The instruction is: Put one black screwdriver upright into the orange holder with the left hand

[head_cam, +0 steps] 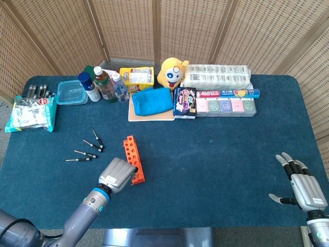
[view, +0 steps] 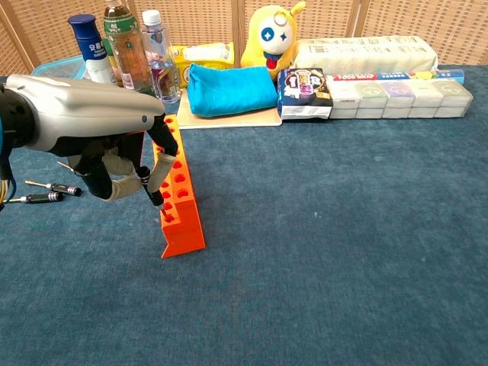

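The orange holder (view: 181,200) (head_cam: 134,158) stands on the blue table, left of centre. My left hand (view: 122,171) (head_cam: 116,174) sits at its near end and grips a black screwdriver (view: 155,191), held nearly upright and tilted slightly. The tip is in or right at a hole at the holder's near end. Four more black screwdrivers (head_cam: 86,148) lie flat left of the holder; two of them (view: 46,191) show in the chest view. My right hand (head_cam: 302,186) rests open at the table's near right corner, holding nothing.
Along the far edge stand bottles (head_cam: 103,83), a clear box (head_cam: 71,92), a blue pouch on a board (head_cam: 152,101), a yellow plush toy (head_cam: 171,73), snack packs (head_cam: 226,101) and a white bundle (head_cam: 216,75). A foil bag (head_cam: 32,113) lies far left.
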